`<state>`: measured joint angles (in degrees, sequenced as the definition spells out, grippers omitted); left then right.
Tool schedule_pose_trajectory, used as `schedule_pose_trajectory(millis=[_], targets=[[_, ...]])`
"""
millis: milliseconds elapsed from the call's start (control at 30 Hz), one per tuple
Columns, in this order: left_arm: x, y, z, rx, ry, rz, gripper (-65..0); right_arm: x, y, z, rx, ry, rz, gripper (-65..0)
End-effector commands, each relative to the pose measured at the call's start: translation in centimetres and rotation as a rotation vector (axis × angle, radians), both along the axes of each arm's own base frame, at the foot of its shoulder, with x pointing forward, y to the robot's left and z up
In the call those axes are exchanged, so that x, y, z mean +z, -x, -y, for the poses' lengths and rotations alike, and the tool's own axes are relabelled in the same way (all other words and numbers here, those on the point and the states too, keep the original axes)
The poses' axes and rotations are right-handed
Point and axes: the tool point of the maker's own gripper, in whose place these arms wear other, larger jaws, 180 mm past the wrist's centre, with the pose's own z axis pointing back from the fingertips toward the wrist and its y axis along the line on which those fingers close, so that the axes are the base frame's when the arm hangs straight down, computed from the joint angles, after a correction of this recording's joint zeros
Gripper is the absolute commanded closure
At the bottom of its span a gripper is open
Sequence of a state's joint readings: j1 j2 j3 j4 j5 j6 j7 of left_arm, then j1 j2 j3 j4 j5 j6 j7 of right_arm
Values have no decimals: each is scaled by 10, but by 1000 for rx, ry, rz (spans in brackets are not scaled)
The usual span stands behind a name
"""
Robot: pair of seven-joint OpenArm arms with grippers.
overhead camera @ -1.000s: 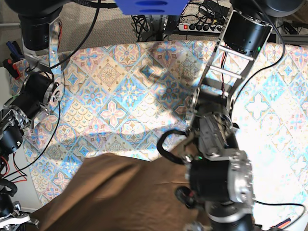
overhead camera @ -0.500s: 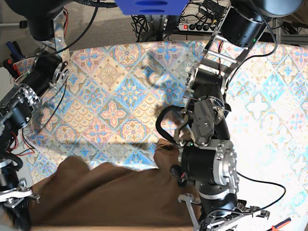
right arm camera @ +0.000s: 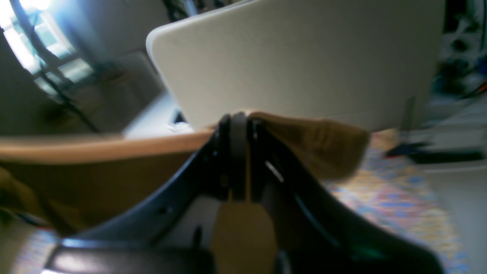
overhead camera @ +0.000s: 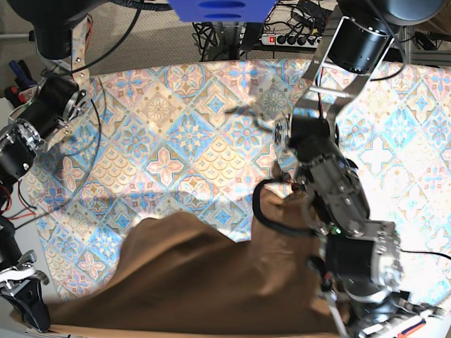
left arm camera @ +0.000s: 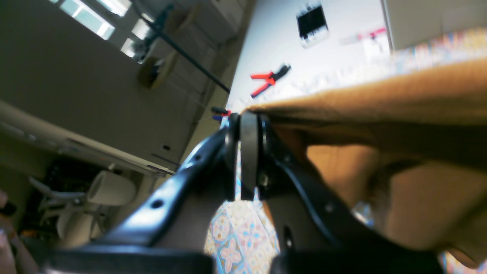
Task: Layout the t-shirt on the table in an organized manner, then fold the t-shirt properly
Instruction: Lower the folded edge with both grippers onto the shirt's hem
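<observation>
Along the surface's (overhead camera: 176, 134) near edge, both claws, left (left arm camera: 243, 125) and right (right arm camera: 236, 121), pinch the t-shirt (overhead camera: 190, 282) shut, spreading it; next, lay it flat.

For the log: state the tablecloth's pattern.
Pastel blue, pink and cream diamond tiles with floral motifs on the table; clearest in the base view.
</observation>
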<state>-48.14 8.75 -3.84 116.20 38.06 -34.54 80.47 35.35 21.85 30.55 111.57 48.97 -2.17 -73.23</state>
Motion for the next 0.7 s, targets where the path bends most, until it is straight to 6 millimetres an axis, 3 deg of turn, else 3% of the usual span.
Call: schedule_pose_trajectory(millis=[0,267,467,667], targets=[[2,2,0,7,-5,10,0,18,6,8,-24,-7,62,0],[-54,-9,27,-166,-49,1,0,24,27,24,29,-134,33,0],[-63,-10,38,-230,-57,27,0,33,34,31,37,-161,61,0],[-57,-12,42,-246,-46,48,0,33,33,33,27,-158,60,0]])
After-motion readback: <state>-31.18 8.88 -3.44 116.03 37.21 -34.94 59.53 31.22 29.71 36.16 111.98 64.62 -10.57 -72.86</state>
